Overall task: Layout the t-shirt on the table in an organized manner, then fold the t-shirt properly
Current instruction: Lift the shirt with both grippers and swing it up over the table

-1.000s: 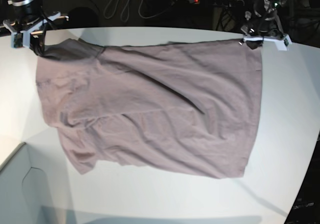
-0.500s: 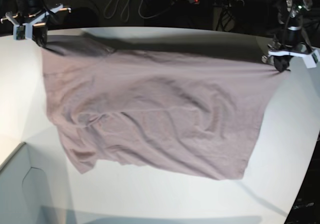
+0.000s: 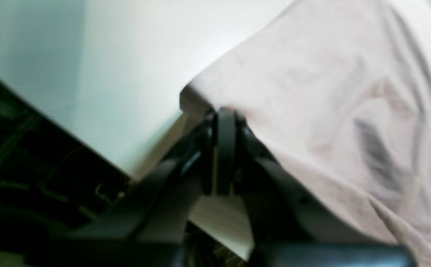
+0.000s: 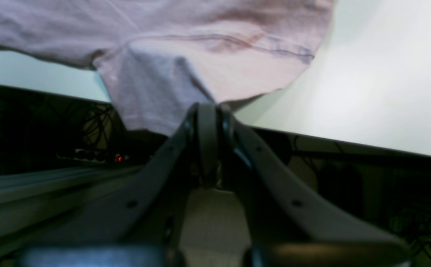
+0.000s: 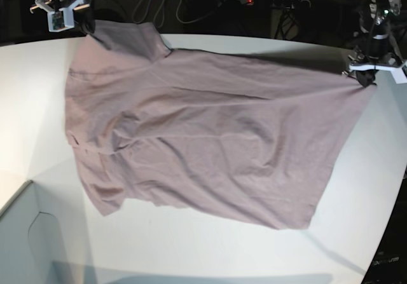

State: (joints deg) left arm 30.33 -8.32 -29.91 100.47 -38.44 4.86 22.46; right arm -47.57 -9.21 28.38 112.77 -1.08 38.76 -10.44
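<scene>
Left wrist view: the left gripper (image 3: 224,115) is pinched tight on a corner of the t-shirt (image 3: 330,96), its jaws closed with the cloth folded over their tips. The corner sits just inside the curved rim of the table (image 3: 100,66), and the fabric runs away from the grip in a fairly taut sheet, which suggests the hold is there to pull that edge straight

Right wrist view: the right gripper (image 4: 208,109) is likewise clamped on the t-shirt (image 4: 186,59), gripping a bunched flap near a stitched hem. Here the cloth hangs off the jaws beyond the table (image 4: 378,85) edge, so this end looks lifted rather than laid

Base view: the t-shirt (image 5: 210,138) is spread across the middle of the table (image 5: 191,252), wrinkled, with one sleeve crumpled on its left side. The right gripper (image 5: 81,14) holds the top-left corner past the table's far rim, and the left gripper (image 5: 367,75) holds the top-right corner at the table's right side. Holding two corners well apart stretches the far edge; my reading is that laying out is under way and folding has not begun
</scene>
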